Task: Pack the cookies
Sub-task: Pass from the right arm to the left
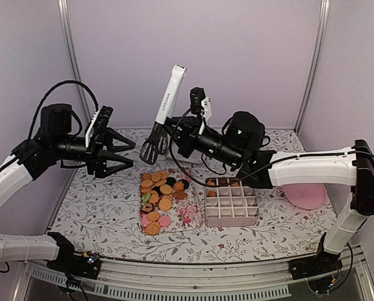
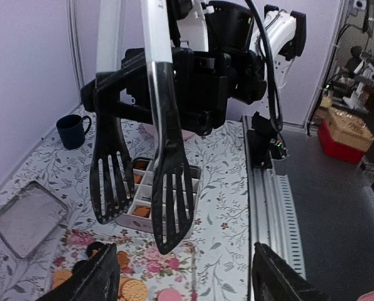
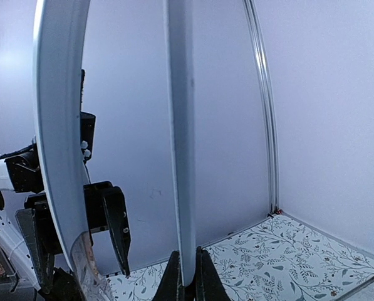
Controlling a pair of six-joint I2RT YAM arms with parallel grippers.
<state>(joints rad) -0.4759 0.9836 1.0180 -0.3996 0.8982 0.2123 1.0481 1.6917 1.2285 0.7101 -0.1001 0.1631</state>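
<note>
Right gripper [image 3: 185, 279] is pinching one arm of the tongs [image 1: 165, 106], its fingers pressed together on the white handle, and is holding the black heads above the table. Left gripper [image 1: 125, 155] is hanging spread wide, gripping nothing. Packing is looking barely begun: most of the cookies [image 1: 158, 194] are lying heaped beside the divided box [image 1: 232, 222], and only a few are sitting in its far row. Seen from overhead, the heap is lying just below the tong heads at about 6 o'clock, and at 4 o'clock from the left gripper.
</note>
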